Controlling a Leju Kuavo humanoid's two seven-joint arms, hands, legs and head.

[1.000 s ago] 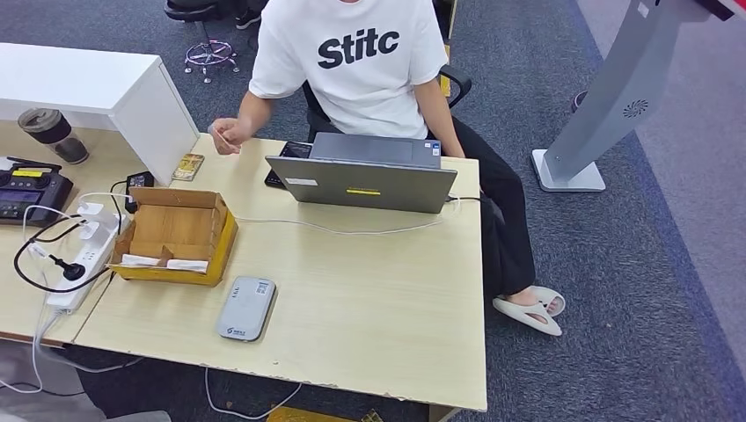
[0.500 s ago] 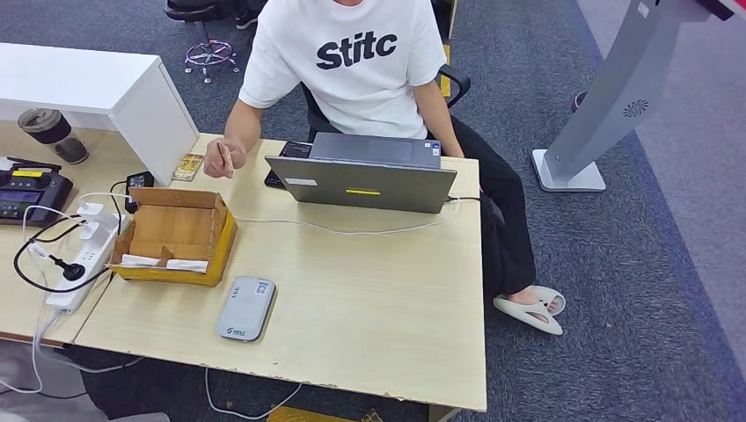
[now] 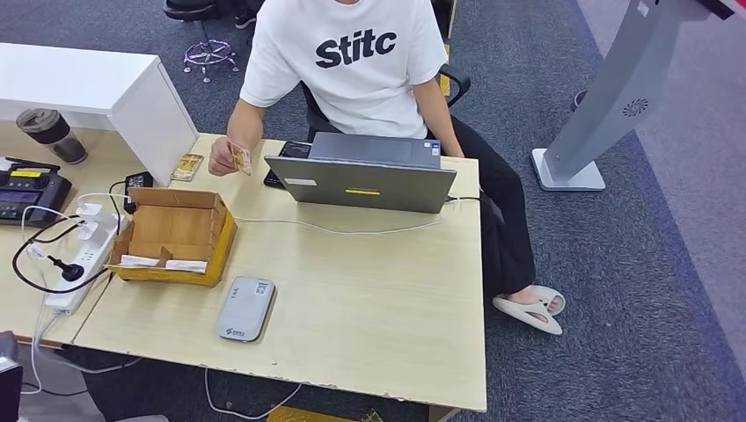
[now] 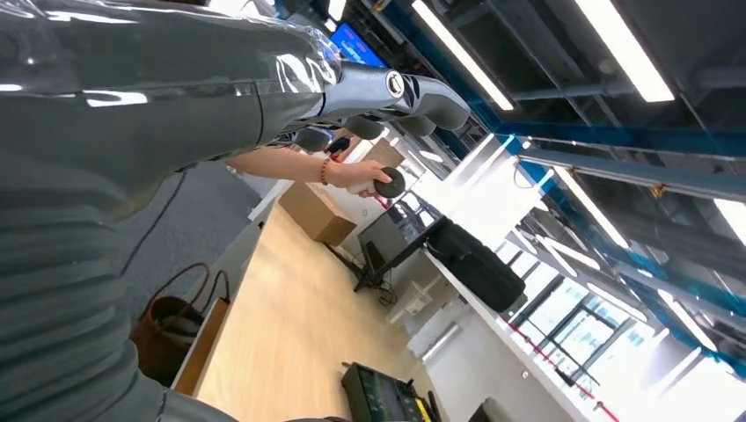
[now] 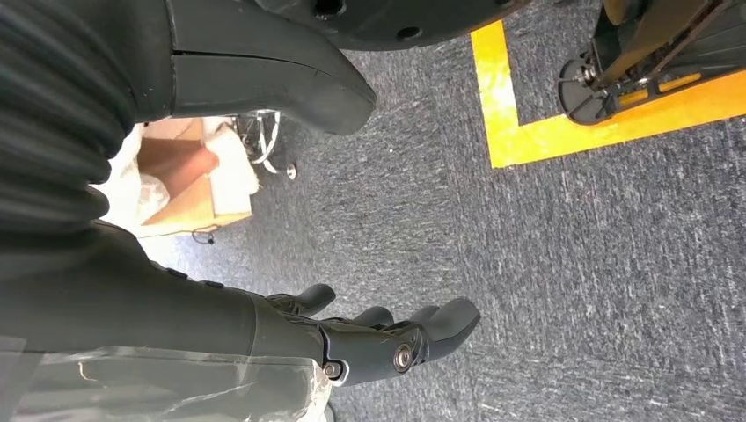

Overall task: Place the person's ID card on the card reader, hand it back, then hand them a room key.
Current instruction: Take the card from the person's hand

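Observation:
The person in a white T-shirt (image 3: 356, 61) sits behind the desk and holds a small yellowish ID card (image 3: 239, 158) up over the far left edge of the table. The grey-white card reader (image 3: 246, 308) lies flat near the front edge, left of centre. An open cardboard box (image 3: 174, 233) behind it holds white flat pieces (image 3: 163, 262). In the left wrist view my left hand (image 4: 387, 92) is raised with its fingers stretched out and empty. The right wrist view has my right hand (image 5: 378, 338) hanging over grey carpet, fingers apart, holding nothing.
A grey laptop (image 3: 365, 176) stands at the far side with a white cable across the desk. A second small card (image 3: 187, 166) lies by the white partition (image 3: 106, 88). A power strip (image 3: 84, 255) with plugs and a black device (image 3: 31, 189) sit at left.
The person still holds the ID card in about the same spot, to the left of the laptop. A dark part has come into the head view's bottom left corner.

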